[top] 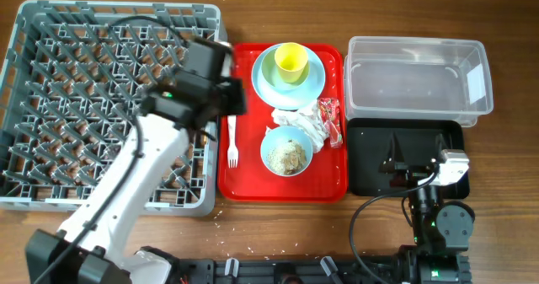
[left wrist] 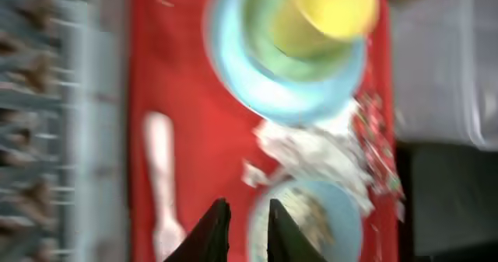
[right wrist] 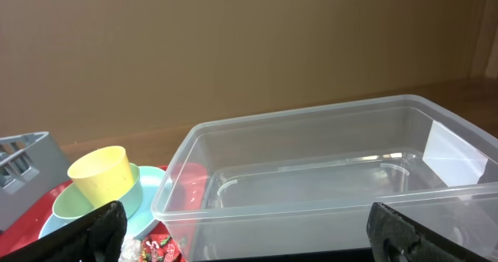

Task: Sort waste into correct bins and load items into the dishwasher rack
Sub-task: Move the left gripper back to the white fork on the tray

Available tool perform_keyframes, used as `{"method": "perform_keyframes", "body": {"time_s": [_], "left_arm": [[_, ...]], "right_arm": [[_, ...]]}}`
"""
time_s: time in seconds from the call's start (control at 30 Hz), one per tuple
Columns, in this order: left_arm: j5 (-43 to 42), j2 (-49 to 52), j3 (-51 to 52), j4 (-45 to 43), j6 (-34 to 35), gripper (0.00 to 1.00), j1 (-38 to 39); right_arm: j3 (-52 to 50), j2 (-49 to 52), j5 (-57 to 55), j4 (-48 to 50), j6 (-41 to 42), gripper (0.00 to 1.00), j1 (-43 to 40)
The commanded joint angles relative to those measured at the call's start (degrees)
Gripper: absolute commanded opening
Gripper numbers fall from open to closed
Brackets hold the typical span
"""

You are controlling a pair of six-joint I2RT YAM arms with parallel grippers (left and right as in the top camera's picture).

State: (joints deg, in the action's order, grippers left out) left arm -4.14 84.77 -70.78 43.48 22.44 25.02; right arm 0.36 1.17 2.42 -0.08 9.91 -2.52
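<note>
On the red tray (top: pixel 253 174) a yellow cup (top: pixel 290 61) sits in a pale green bowl (top: pixel 272 68) on a blue plate (top: pixel 317 83). Beside them are a crumpled napkin (top: pixel 299 120), a red wrapper (top: pixel 330 120), a blue bowl of beige scraps (top: pixel 286 152) and a white fork (top: pixel 232 141). My left gripper (left wrist: pixel 247 207) hovers over the tray between the fork (left wrist: pixel 163 176) and the scrap bowl (left wrist: pixel 311 215); a narrow gap separates its fingers and nothing is in them. My right gripper (right wrist: pixel 261 239) stands wide open and empty over the black tray (top: pixel 370 162).
The grey dishwasher rack (top: pixel 76 99) fills the left side, with my left arm (top: pixel 135 174) crossing its right edge. The clear tub (top: pixel 417 73) stands at the back right, directly ahead of the right gripper. The left wrist view is blurred.
</note>
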Motion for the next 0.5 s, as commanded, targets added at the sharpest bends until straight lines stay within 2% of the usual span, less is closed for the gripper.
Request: {"method": "perform_keyframes", "body": {"time_s": [0.0, 0.13, 0.2, 0.27, 0.4, 0.47], "left_arm": [[10.9, 3.2, 1.9, 0.1, 9.5, 0.16, 8.4], [21.2, 8.0, 2.3, 0.3, 17.3, 0.25, 13.6], [21.3, 10.4, 2.3, 0.3, 18.6, 0.26, 13.4], [21.3, 13.1, 2.3, 1.1, 18.6, 0.36, 13.2], [21.3, 16.5, 2.3, 4.0, 18.5, 0.31, 13.0], [21.4, 17.8, 2.3, 4.4, 18.3, 0.33, 12.9]], "right_arm": [[0.0, -0.2, 0.3, 0.2, -0.9, 1.0, -0.2], [0.0, -0.2, 0.3, 0.2, -0.8, 1.0, -0.2], [0.0, -0.2, 0.3, 0.2, -0.9, 1.0, -0.2], [0.0, -0.2, 0.3, 0.2, -0.8, 1.0, -0.2], [0.0, -0.2, 0.3, 0.2, -0.9, 1.0, -0.2], [0.0, -0.2, 0.3, 0.2, -0.8, 1.0, -0.2]]}}
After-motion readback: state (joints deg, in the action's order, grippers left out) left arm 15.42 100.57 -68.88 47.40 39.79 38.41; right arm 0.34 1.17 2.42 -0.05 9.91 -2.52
